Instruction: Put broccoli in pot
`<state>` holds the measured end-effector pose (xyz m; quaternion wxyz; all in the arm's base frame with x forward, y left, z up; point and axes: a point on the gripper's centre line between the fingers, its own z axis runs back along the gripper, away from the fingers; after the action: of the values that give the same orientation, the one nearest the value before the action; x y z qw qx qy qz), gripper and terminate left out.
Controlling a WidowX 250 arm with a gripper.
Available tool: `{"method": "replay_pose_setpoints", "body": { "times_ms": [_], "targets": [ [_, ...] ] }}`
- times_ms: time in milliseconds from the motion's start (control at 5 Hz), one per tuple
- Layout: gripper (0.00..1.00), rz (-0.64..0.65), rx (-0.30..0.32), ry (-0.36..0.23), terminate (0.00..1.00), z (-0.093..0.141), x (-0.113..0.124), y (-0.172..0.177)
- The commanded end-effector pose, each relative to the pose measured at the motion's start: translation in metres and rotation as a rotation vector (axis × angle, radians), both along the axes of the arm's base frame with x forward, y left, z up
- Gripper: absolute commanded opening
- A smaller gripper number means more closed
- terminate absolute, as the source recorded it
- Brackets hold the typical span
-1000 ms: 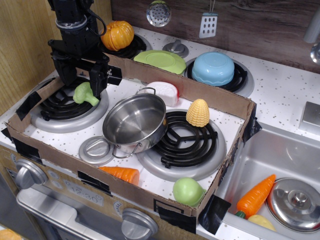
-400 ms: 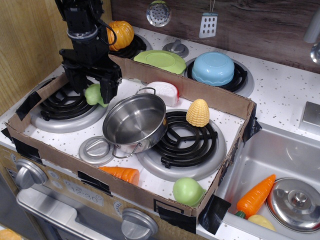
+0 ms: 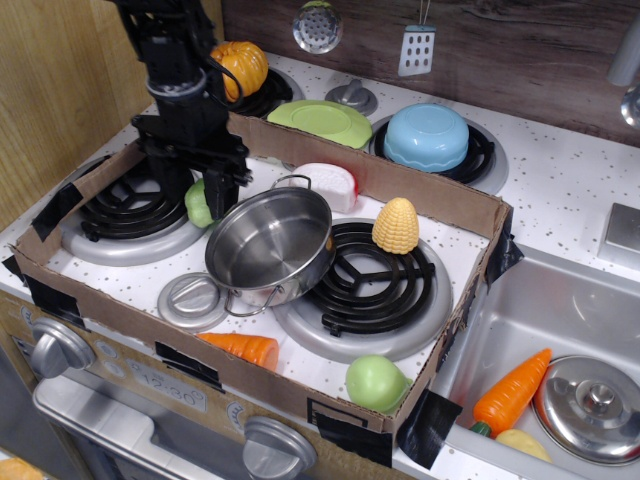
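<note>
The light-green broccoli (image 3: 199,204) is held between the fingers of my black gripper (image 3: 203,195), which is shut on it. It hangs just left of the pot, above the edge of the left burner (image 3: 130,215). Only part of the broccoli shows behind the fingers. The shiny steel pot (image 3: 268,247) stands tilted in the middle of the cardboard tray (image 3: 300,395), resting partly on the right burner (image 3: 370,275). The pot is empty.
Inside the tray are a yellow corn (image 3: 395,225), a white and red piece (image 3: 325,185), an orange carrot (image 3: 243,349), a green ball fruit (image 3: 375,383) and a grey disc (image 3: 193,300). Behind are a pumpkin (image 3: 240,68), green plate (image 3: 320,122) and blue bowl (image 3: 426,136). The sink at right holds a carrot (image 3: 510,392) and a lid (image 3: 590,405).
My gripper has moved right toward the pot, carrying the broccoli with it from over the left burner to the pot's left rim.
</note>
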<state>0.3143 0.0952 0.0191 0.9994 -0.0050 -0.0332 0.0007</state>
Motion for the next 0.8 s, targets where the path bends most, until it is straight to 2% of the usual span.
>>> {"method": "replay_pose_setpoints", "body": {
  "times_ms": [0,200,600],
  "targets": [
    [0.00,0.012,0.026,-0.031,0.00,0.003,0.008,0.002],
    [0.00,0.001,0.050,-0.035,0.00,0.010,0.010,0.003],
    [0.00,0.002,0.227,-0.037,0.00,0.083,0.020,0.017]
  ]
}}
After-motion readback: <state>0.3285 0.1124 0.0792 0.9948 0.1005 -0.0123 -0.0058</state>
